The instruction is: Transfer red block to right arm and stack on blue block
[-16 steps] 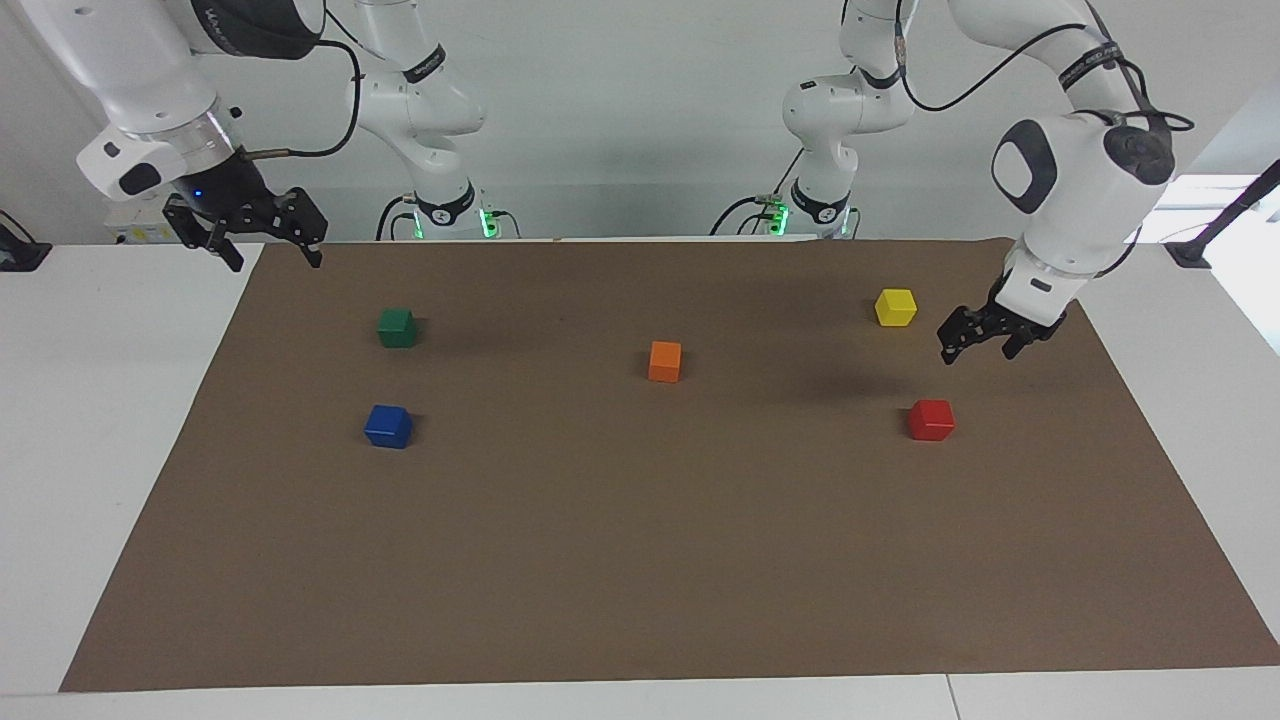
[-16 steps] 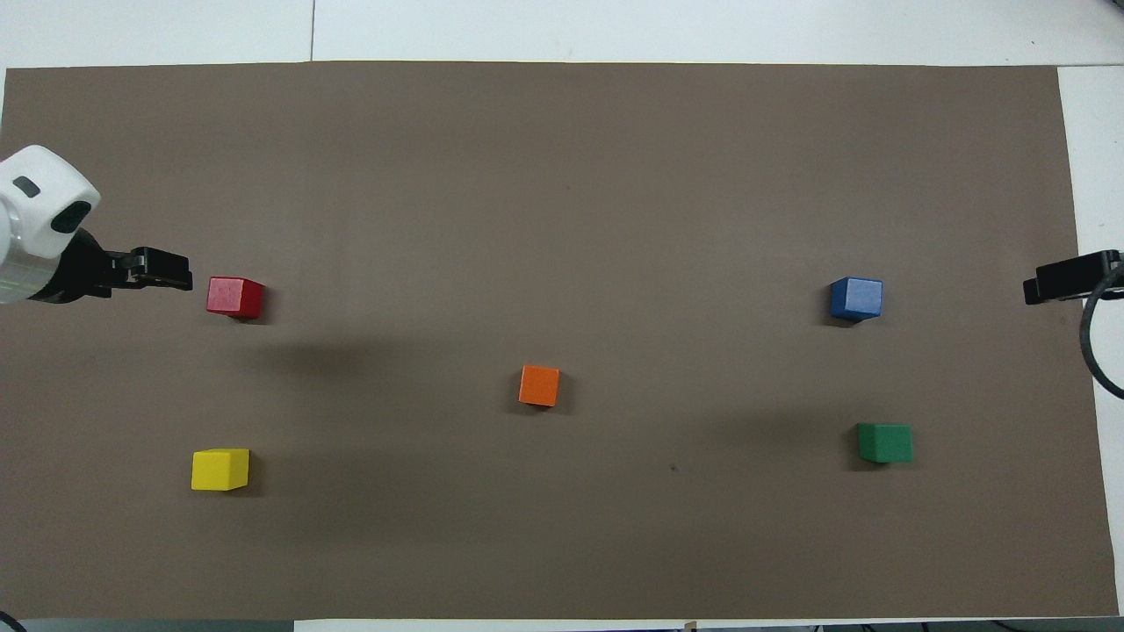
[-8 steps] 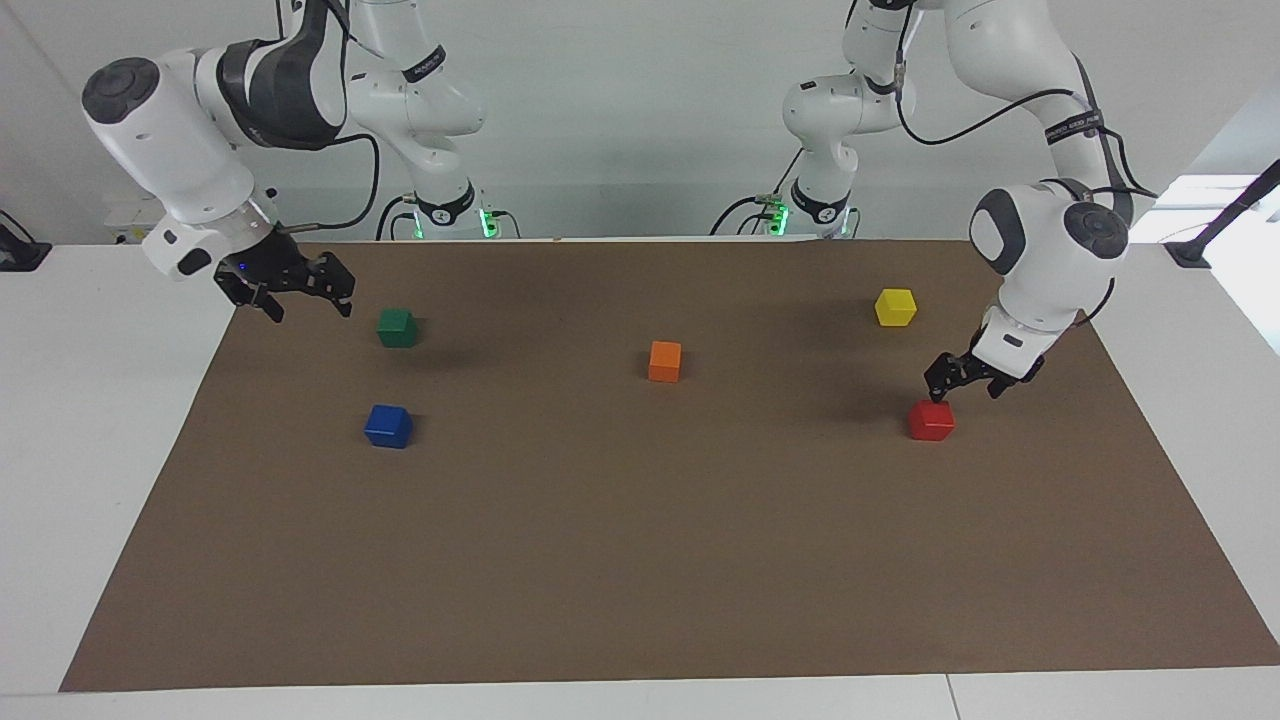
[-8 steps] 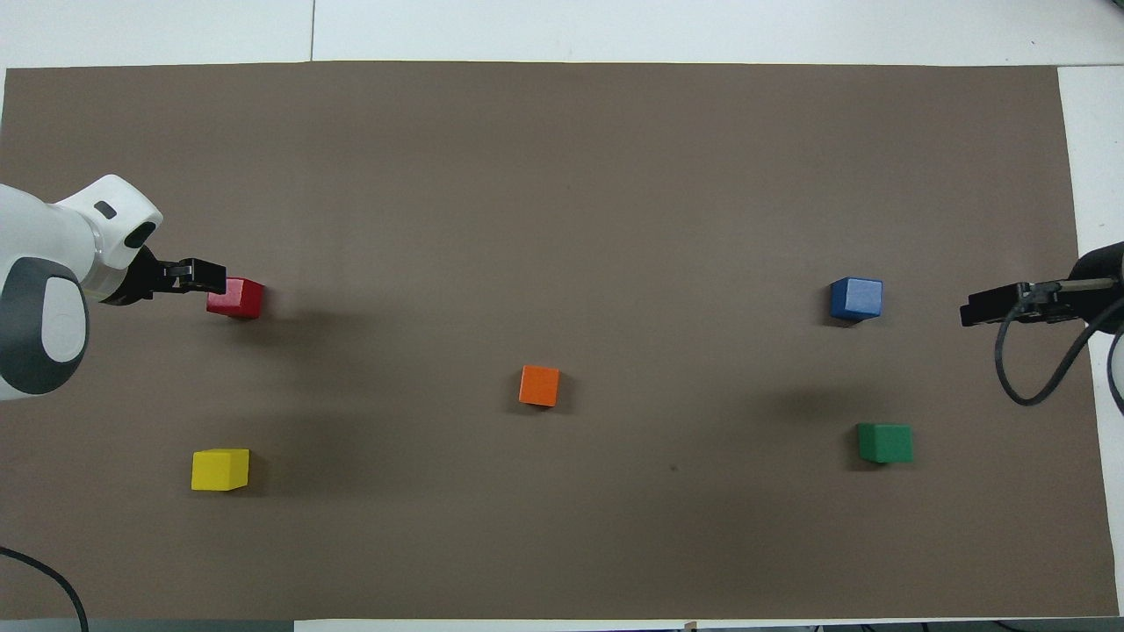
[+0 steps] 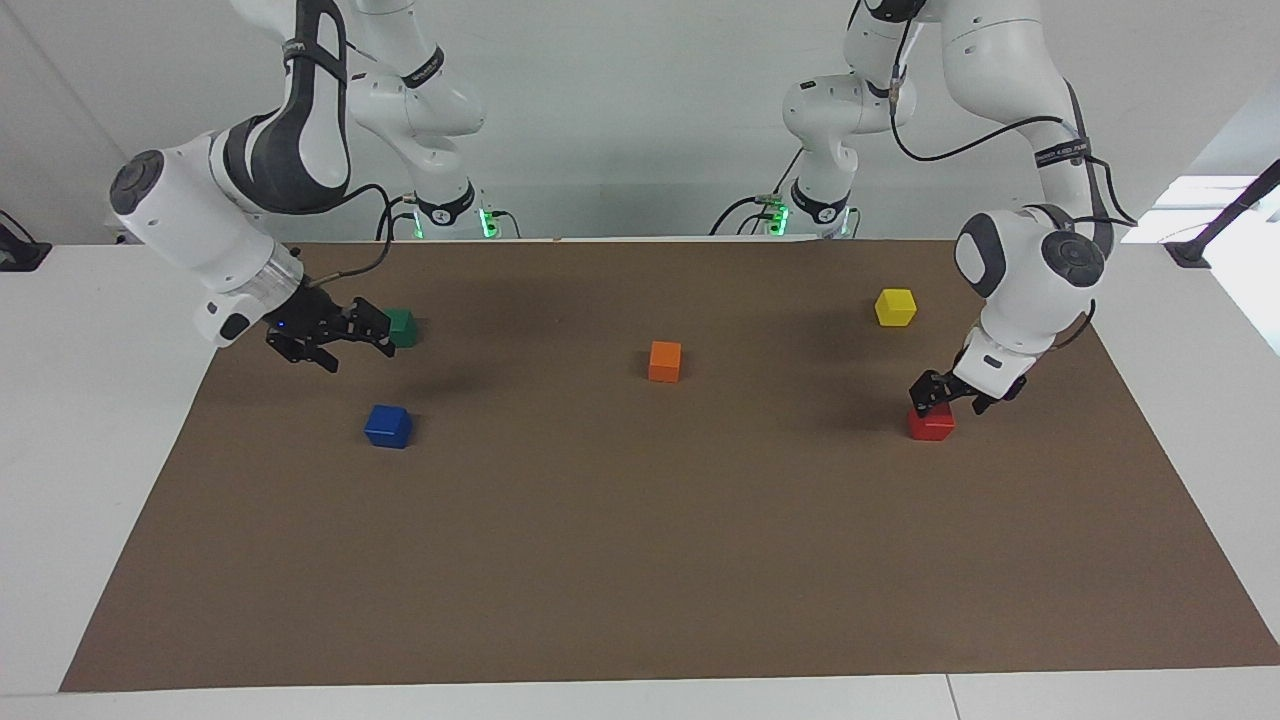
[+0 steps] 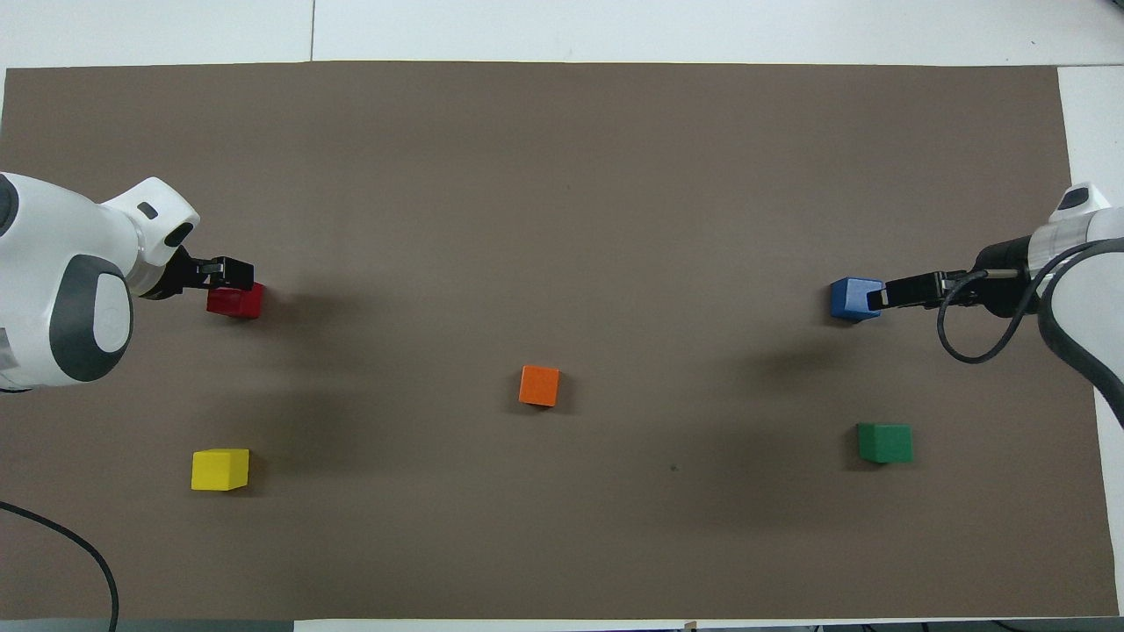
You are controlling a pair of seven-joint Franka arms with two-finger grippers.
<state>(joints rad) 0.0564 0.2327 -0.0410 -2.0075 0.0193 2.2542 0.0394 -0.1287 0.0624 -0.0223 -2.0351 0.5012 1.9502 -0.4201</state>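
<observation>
The red block (image 5: 931, 424) sits on the brown mat (image 5: 640, 560) toward the left arm's end; it also shows in the overhead view (image 6: 237, 303). My left gripper (image 5: 950, 394) is open and low over the red block, its fingers still above the block's top; in the overhead view the left gripper (image 6: 232, 270) covers the block's edge. The blue block (image 5: 388, 426) sits toward the right arm's end, also seen from overhead (image 6: 852, 298). My right gripper (image 5: 348, 338), with a blue wrist light, is open and raised over the mat near the blue block; overhead it (image 6: 896, 291) overlaps the blue block's edge.
A green block (image 5: 401, 325) lies nearer to the robots than the blue block. An orange block (image 5: 664, 361) is at the mat's middle. A yellow block (image 5: 895, 307) lies nearer to the robots than the red block. White table surrounds the mat.
My left gripper has come down toward the red block. My right gripper has moved from the mat's corner in over the mat and lower, near the blue block.
</observation>
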